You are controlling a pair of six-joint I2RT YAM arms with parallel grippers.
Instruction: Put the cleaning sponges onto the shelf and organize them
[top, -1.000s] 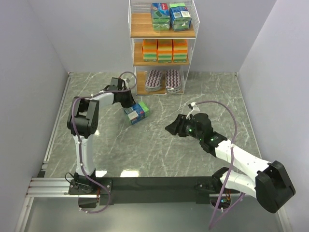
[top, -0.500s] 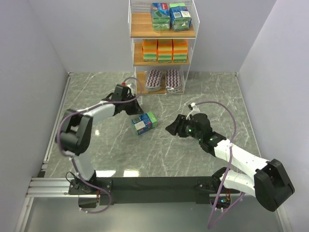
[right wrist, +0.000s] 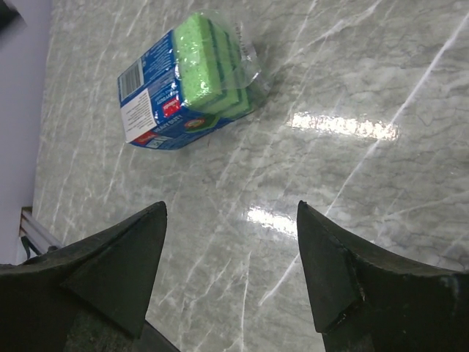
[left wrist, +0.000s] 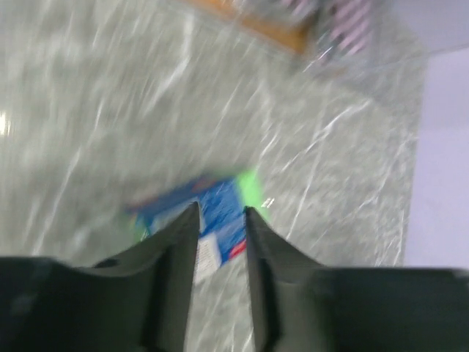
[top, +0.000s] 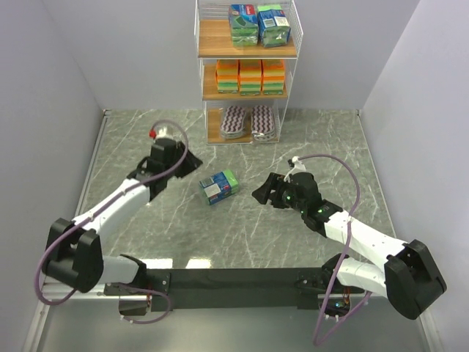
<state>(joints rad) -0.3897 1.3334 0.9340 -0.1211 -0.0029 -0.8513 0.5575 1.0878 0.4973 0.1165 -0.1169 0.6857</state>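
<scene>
Altogether three blue-green printed packs are in sight. Two of them, the shelved packs (top: 243, 26), stand side by side on the top board of the shelf (top: 212, 38), a tall narrow rack of thin white wire and three brown wooden boards. The middle board carries three orange blocks (top: 250, 77) in a row, each banded with yellow and green layers. On the bottom board lean two groups of oval striped pads (top: 234, 121) with purple-white wavy lines. How many pads make up each group is hard to tell from above.

The third, the loose pack (right wrist: 187, 88), lies on its side on the table (top: 315, 139), a glossy grey-green marbled surface. It is well apart from the shelf and sits between the two arms. Its crinkled clear wrap shows bright green spongy slabs, and a blue printed sleeve has a white barcode panel at one end.

The left gripper (left wrist: 220, 214) has its dark fingers only narrowly parted and grasps nothing, with the pack blurred on the table beyond them. The right gripper (right wrist: 229, 213) is spread wide and also released, near the pack without touching it.
</scene>
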